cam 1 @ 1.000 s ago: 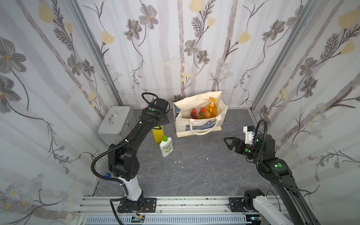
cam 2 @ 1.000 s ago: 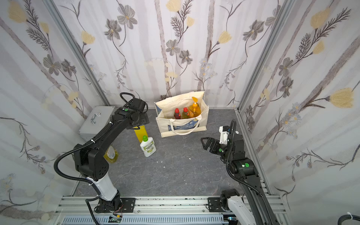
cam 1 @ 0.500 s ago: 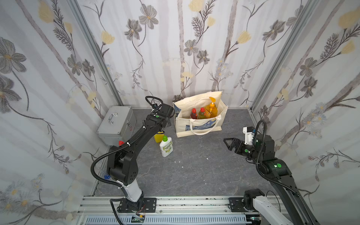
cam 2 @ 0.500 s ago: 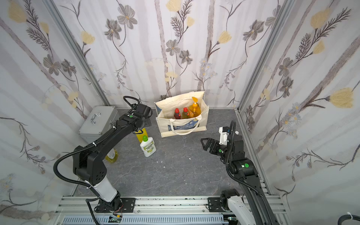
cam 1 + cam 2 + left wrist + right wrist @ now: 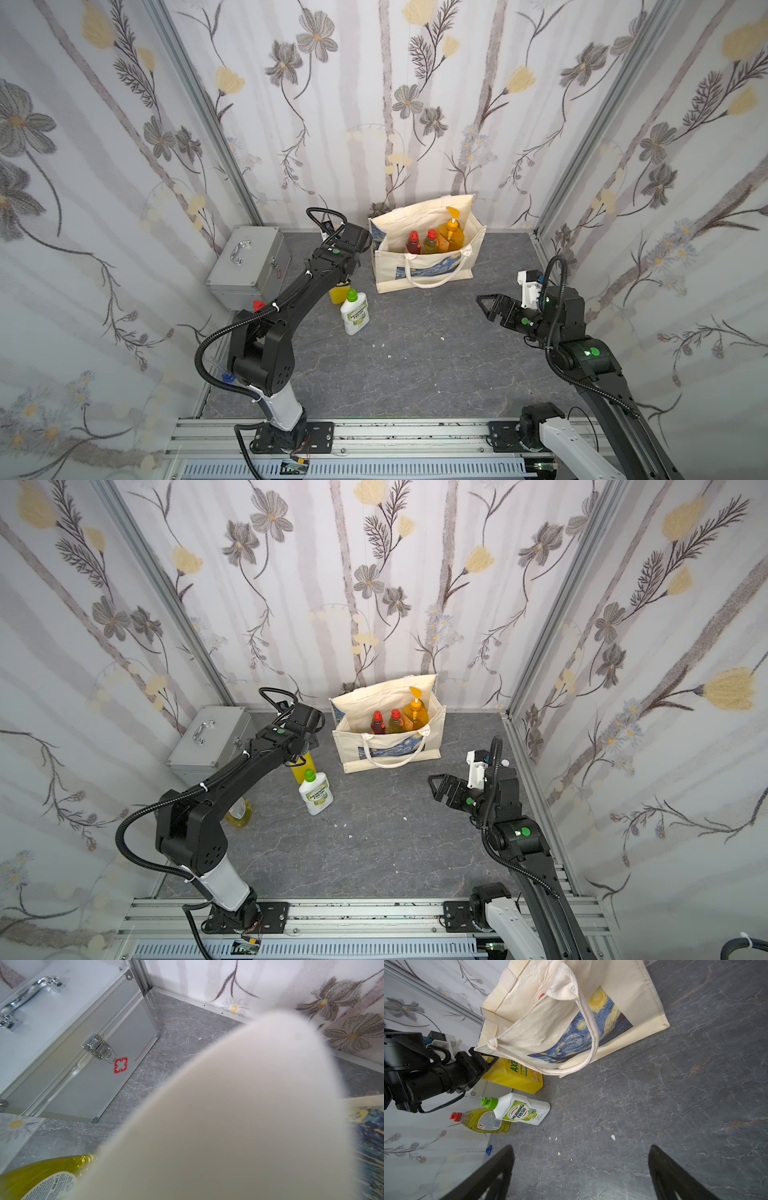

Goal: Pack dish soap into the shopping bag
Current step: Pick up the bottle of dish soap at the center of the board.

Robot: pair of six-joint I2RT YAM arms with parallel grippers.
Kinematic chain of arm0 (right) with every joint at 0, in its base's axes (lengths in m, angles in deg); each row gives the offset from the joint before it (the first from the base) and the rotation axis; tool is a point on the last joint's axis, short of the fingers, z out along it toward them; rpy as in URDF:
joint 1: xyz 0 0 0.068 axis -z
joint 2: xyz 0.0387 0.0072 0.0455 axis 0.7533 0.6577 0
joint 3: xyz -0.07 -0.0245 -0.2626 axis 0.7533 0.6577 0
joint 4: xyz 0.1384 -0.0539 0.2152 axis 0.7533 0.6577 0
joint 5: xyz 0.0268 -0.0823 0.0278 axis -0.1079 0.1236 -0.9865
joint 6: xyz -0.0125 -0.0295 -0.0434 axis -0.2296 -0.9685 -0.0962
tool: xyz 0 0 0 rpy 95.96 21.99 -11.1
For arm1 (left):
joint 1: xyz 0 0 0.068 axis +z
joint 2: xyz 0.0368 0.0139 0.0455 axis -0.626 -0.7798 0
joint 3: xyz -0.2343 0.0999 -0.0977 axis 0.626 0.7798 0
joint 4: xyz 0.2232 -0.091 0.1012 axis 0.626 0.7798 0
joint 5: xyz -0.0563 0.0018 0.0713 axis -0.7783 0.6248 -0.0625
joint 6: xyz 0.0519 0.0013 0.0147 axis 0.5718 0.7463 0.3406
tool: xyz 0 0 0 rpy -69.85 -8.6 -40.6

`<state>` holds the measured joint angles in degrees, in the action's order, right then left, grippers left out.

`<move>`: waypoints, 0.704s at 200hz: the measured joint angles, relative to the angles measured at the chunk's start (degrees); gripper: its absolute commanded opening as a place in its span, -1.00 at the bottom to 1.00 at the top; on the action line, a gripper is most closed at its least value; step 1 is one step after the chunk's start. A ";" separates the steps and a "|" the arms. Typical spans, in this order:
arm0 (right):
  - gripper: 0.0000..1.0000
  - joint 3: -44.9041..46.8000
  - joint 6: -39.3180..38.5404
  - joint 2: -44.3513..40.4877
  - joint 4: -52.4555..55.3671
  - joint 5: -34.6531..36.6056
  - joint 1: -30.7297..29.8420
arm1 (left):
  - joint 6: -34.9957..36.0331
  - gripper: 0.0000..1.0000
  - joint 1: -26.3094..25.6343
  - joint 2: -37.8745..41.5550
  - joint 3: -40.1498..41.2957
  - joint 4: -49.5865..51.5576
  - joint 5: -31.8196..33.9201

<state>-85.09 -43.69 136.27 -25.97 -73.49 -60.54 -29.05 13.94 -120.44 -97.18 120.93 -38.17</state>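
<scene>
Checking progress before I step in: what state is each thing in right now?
Bag: upright, open, three bottles inside.
Yellow bottle: upright, outside.
White bottle: upright, outside.
Yellow-green bottle: upright, by the wall.
Case: closed, latched.
Left gripper: at yellow bottle's top, grip unclear.
Right gripper: open, empty.

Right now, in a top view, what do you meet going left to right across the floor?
Silver case → white green-capped bottle → shopping bag → right gripper. Yellow bottle left out because it overlaps the white one.

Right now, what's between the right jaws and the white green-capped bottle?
Only grey floor with a few white specks before the white bottle; the right wrist view shows it.
</scene>
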 measured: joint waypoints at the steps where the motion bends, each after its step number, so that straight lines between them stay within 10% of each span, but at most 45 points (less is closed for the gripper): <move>1: 1.00 0.00 0.00 0.00 0.00 0.00 0.00 | -0.04 0.66 0.00 0.00 0.00 -0.02 0.02; 141: 1.00 0.02 0.00 0.68 0.79 0.00 -0.17 | -0.44 0.52 0.00 -0.52 0.83 -1.38 1.11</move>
<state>-85.06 -43.69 136.95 -25.18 -73.49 -60.71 -29.49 13.94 -120.97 -96.35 119.55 -37.05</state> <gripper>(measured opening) 0.998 0.759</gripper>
